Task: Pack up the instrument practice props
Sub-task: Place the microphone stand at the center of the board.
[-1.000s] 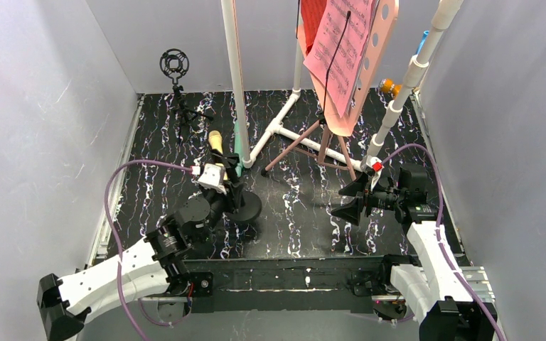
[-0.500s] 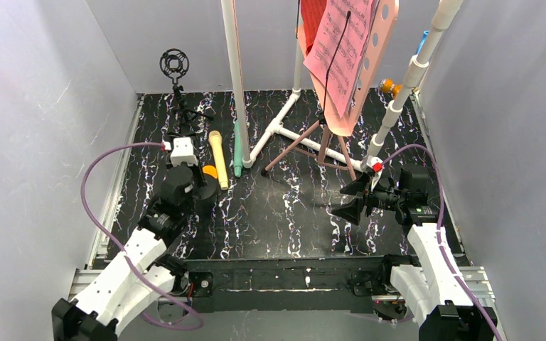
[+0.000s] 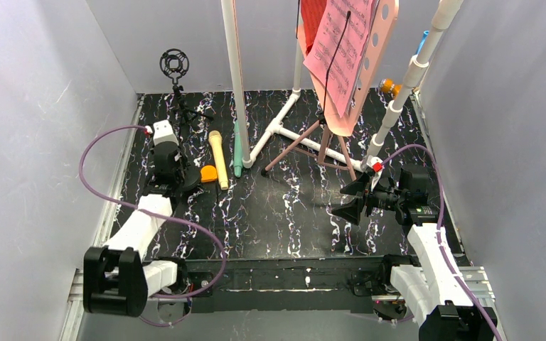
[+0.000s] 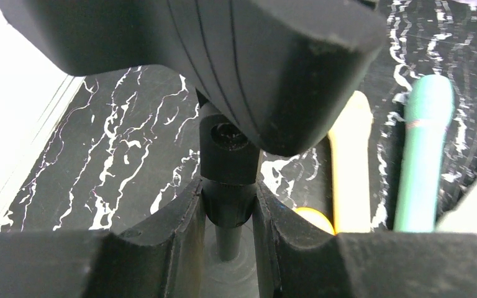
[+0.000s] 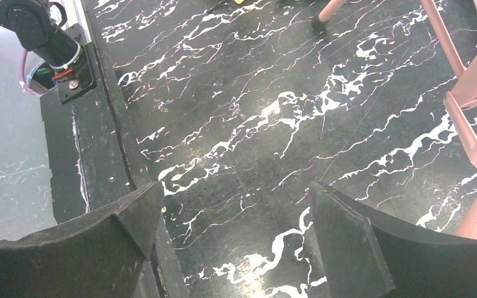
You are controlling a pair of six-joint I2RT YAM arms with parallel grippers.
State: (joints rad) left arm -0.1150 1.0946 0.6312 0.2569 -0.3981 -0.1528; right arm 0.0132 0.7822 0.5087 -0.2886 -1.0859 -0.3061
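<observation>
Left gripper [image 4: 227, 208] pinched a black stem [image 4: 227, 152] just above its disc base [image 4: 228, 279], probably a small mic stand, keeping it upright; right gripper [image 5: 236, 242] hung spread.

Bright, even overhead light, soft shadows, little glare.
The top view is sharp. At the left wrist the wall [image 4: 12, 124] blows out white, the black stand [image 4: 227, 161] looms blurred against the lens, and the mint-green microphone [image 4: 422, 155] is soft.
</observation>
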